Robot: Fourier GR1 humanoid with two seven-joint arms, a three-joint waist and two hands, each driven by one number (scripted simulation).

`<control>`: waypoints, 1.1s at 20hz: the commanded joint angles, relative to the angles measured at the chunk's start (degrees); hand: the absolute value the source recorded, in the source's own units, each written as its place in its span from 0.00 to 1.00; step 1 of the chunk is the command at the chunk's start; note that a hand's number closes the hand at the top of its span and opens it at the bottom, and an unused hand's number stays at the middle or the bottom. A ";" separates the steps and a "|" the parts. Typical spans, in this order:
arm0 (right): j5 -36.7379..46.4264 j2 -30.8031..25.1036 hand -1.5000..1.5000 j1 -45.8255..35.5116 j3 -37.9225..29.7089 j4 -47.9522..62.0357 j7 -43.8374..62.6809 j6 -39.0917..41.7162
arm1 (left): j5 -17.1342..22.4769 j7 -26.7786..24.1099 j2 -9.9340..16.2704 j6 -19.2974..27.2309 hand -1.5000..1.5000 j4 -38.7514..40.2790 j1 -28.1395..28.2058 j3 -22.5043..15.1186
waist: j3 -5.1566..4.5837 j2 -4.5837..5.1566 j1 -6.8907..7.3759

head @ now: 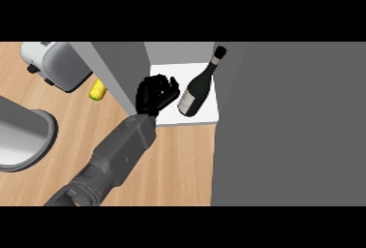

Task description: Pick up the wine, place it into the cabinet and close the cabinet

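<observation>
The wine bottle (198, 88) is dark with a pale label and a black-capped neck. It stands inside the cabinet on the white shelf floor (202, 117), close to the right side. My left hand (157, 95) is open with its fingers up, just left of the bottle and apart from it. It lies against the inner face of the cabinet's open grey left door (118, 63). A broad grey panel (293, 121) of the cabinet fills the right of the view. My right hand does not show.
A silver toaster (52, 62) sits at the back left of the wooden counter (178, 164). A yellow item (98, 90) lies beside the open door. A large grey round pot (22, 140) sits at the left edge.
</observation>
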 commanded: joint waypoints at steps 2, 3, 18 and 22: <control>-2.57 -1.35 0.00 -1.35 -0.98 -2.57 3.56 -0.20 | 1.89 -4.45 0.00 3.20 1.00 0.44 -0.78 2.30 | -0.03 0.17 -0.85; -4.43 -2.86 0.00 -0.41 -4.44 -0.87 1.65 1.25 | 1.54 -2.76 0.00 4.08 1.00 -0.32 -1.84 2.38 | 0.04 -0.19 0.17; -0.45 -1.43 0.00 -1.61 -1.49 0.16 1.79 -0.12 | -3.60 -11.95 0.00 1.62 0.00 -5.76 3.60 1.68 | 0.07 -0.99 2.97; 1.55 -0.52 0.00 -3.75 0.56 -2.69 6.60 -3.38 | -5.94 -10.20 1.74 2.07 0.00 -11.67 8.07 -0.80 | 0.06 -1.33 4.06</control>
